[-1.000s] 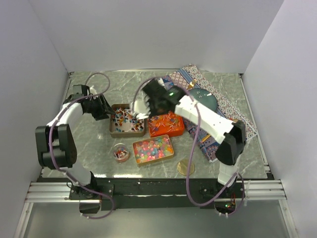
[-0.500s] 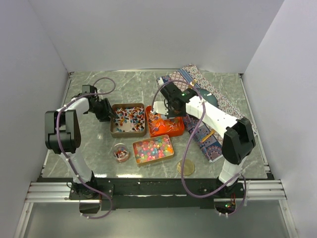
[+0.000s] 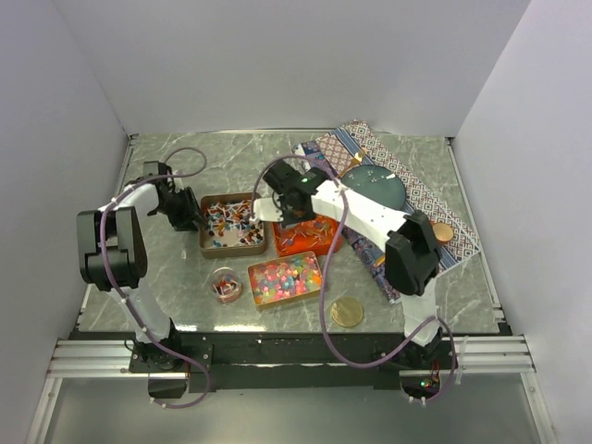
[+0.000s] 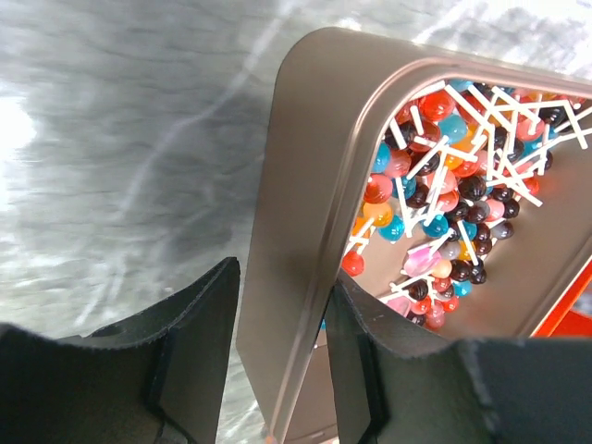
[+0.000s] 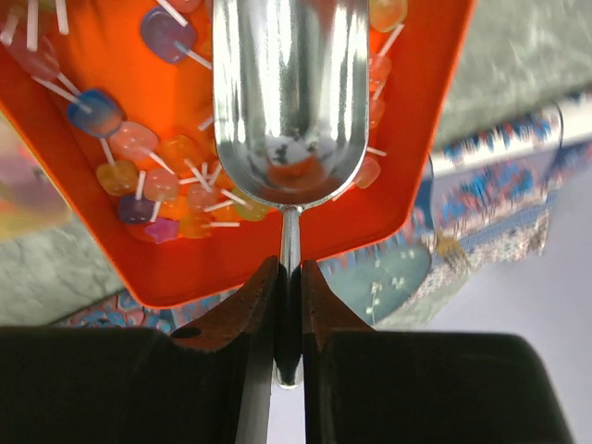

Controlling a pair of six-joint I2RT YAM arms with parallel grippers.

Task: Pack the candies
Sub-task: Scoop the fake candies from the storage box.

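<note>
The candies lie in three tins. A brown tin (image 3: 233, 225) holds small red, blue and dark lollipops (image 4: 444, 194). An orange tin (image 3: 313, 237) holds pale lollipops (image 5: 139, 166). A third tin holds multicoloured bead jellies (image 3: 285, 277). My left gripper (image 3: 192, 217) straddles the brown tin's left wall (image 4: 305, 185), shut on it (image 4: 282, 277). My right gripper (image 3: 285, 215) is shut (image 5: 289, 268) on the thin handle of a metal scoop (image 5: 287, 92). The scoop's bowl hangs over the orange tin (image 5: 213, 273) and looks empty.
A small round clear cup (image 3: 225, 284) with a few sweets stands left of the bead tin. A round gold lid (image 3: 348, 312) lies near the front edge. A patterned cloth (image 3: 416, 199) with a dark round plate (image 3: 377, 185) covers the right side.
My right arm has come down over the orange tin with the scoop. The brown tin has shifted slightly left in my left gripper.
</note>
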